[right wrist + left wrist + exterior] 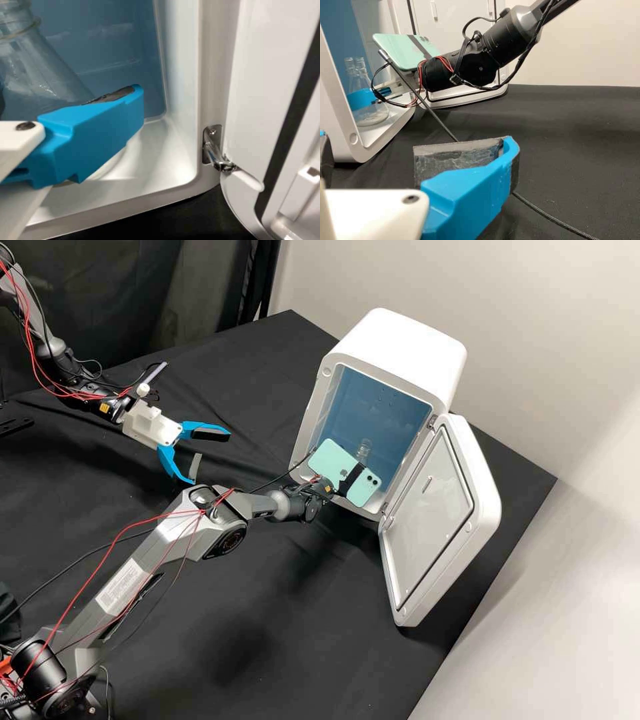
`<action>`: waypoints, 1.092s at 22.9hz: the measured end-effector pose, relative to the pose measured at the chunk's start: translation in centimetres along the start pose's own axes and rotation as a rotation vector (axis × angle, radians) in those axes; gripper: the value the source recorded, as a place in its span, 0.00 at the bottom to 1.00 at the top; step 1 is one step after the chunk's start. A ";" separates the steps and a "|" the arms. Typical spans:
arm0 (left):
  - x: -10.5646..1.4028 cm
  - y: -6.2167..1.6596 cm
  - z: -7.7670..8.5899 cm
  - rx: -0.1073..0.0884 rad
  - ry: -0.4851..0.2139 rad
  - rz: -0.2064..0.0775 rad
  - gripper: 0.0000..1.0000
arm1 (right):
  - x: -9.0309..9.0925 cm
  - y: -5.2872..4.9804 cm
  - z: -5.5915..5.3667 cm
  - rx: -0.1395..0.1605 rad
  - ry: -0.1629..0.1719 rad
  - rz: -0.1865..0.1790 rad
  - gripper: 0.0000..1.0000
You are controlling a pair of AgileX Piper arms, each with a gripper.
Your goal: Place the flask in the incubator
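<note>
The white incubator [400,350] stands at the far right of the black bench [280,620]. Its door [440,520] is swung wide open toward the near right, so I can look straight into the blue inside. The flask [364,449], clear glass with a cone-shaped body, stands upright in there on the pale floor. From above, just its neck shows over a mint-green phone [347,475] strapped across the right arm's wrist.

That arm stretches over from the near left and has its wrist right at the opening, with the claw inside. The right claw [67,97] is open at the flask: 1 blue finger [90,132] lies with its dark pad toward the lower part of the cone, close to the base. A small metal hinge [214,150] sits at the corner where the body meets the door.

The left claw [212,457] hangs above the bench well to the left of the incubator. It is released, its 2 blue fingers spread apart and pointing toward the right, with the right arm's elbow just below it on the near side.
</note>
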 end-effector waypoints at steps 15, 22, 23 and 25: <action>0.0 0.00 0.0 0.000 0.000 0.000 1.00 | 0.0 -0.1 -0.1 -0.021 0.004 -0.008 1.00; 0.0 0.00 0.0 0.000 0.000 0.000 1.00 | 0.0 -0.1 -0.1 -0.023 0.004 -0.009 1.00; 0.0 0.00 0.0 0.000 0.000 0.000 1.00 | 0.0 -0.1 -0.1 -0.027 0.004 -0.010 1.00; 0.0 0.00 0.0 0.000 0.000 0.000 1.00 | 0.0 -0.2 -0.1 -0.034 0.005 -0.013 1.00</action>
